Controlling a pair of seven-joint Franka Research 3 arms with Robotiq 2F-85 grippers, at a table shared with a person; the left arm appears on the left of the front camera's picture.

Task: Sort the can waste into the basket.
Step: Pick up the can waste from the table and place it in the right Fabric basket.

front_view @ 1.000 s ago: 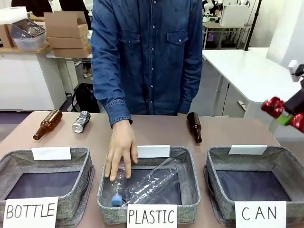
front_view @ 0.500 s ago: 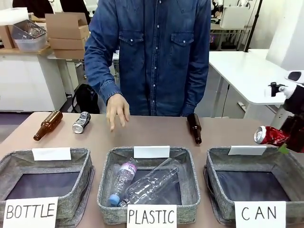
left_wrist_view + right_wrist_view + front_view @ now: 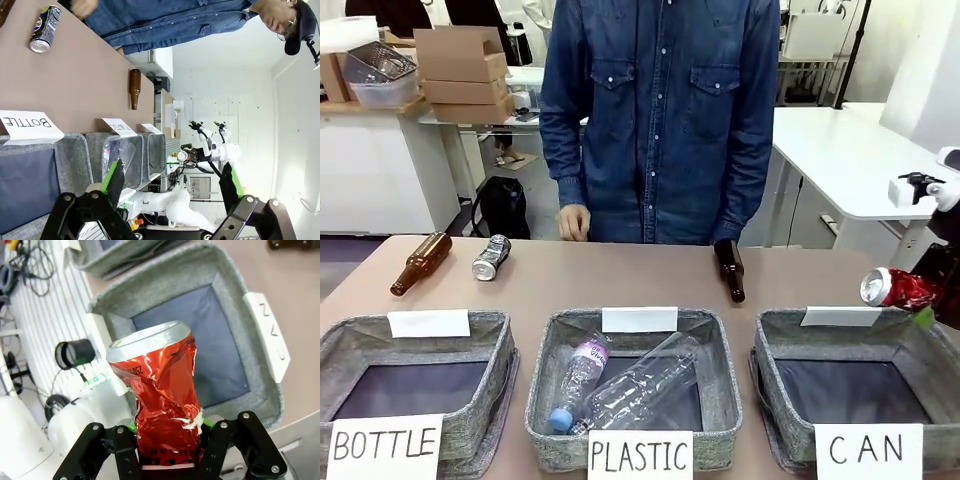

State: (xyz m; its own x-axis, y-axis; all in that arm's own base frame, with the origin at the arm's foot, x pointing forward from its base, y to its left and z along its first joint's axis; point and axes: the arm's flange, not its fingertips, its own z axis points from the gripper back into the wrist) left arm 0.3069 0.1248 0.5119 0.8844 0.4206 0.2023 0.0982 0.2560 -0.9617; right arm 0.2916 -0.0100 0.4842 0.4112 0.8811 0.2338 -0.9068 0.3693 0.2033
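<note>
Lowered since a second earlier, the right gripper (image 3: pixel 169 436) clamped the red can (image 3: pixel 900 288) just above the far rim of the CAN basket (image 3: pixel 782 330), seemingly ready for dropping; the left gripper (image 3: pixel 170 182) stood spread, empty.

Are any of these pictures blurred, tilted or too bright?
Front view: sharp, evenly lit, glare on the clear plastic bottles. Left wrist view: rolled sideways, its white wall washed out. Right wrist view: the crushed red metal can is sharp, with bright highlights on its silver rim.
</note>
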